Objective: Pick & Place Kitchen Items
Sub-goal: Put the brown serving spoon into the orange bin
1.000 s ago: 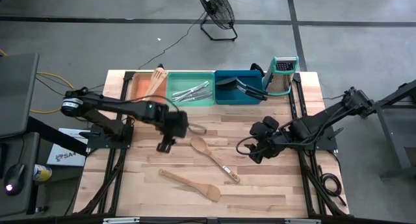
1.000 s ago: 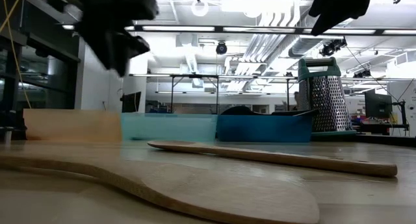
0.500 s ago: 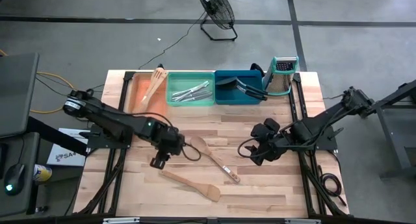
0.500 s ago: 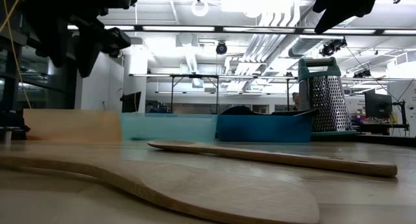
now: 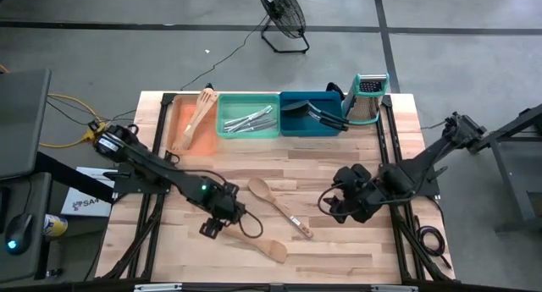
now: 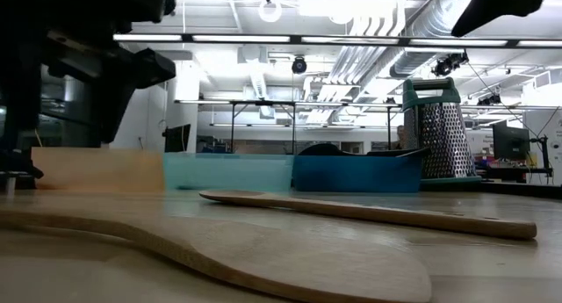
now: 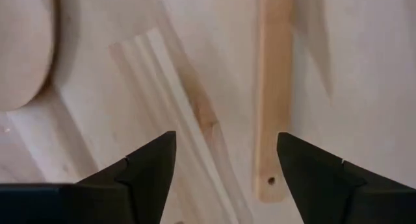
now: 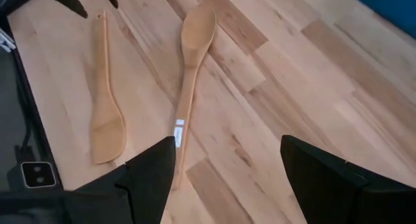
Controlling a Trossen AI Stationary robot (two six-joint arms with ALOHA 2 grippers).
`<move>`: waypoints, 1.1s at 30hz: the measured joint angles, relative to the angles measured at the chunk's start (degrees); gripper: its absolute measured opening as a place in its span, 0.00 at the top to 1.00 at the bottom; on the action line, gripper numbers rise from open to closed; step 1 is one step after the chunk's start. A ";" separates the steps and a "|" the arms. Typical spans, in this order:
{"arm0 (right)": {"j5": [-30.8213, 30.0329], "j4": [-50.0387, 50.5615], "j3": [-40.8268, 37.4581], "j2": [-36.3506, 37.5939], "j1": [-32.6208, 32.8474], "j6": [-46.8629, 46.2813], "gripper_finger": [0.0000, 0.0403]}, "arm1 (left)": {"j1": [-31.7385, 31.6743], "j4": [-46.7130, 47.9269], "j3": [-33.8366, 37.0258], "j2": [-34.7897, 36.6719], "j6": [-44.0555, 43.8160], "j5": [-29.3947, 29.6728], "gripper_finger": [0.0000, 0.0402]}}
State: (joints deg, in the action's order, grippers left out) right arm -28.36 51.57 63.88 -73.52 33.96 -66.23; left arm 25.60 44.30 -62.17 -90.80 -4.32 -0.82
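A pale wooden spatula (image 5: 254, 241) lies flat on the table near its front edge, and a wooden spoon (image 5: 279, 209) lies flat just beyond it. My left gripper (image 5: 212, 227) hangs open over the spatula's handle end (image 7: 272, 152), pointing steeply down; the handle shows close to one finger, with table between the fingers (image 7: 224, 146). My right gripper (image 5: 336, 206) hovers open to the right of the spoon (image 8: 188, 74) and looks down on both utensils. It holds nothing (image 8: 227, 152).
Along the far edge stand an orange tray (image 5: 175, 123) with wooden utensils, a green tray (image 5: 248, 129) with metal cutlery and a blue tray (image 5: 292, 127) with black turners. A steel box grater (image 5: 367, 97) stands at the far right. Bare tabletop lies between the trays and the spoon.
My left gripper has swung from the table's middle toward the near edge and come down over the spatula's handle end. My right gripper has shifted a little toward the near edge. The spatula and spoon have not moved.
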 joint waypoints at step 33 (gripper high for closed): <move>0.42 -1.44 0.00 -7.93 1.78 -6.25 0.33 | 10.04 -2.92 -0.26 -12.93 -9.97 4.93 0.35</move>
State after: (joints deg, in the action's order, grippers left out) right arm -27.94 50.13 63.88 -81.45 35.75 -72.49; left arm 35.64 41.38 -62.43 -103.74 -14.29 4.11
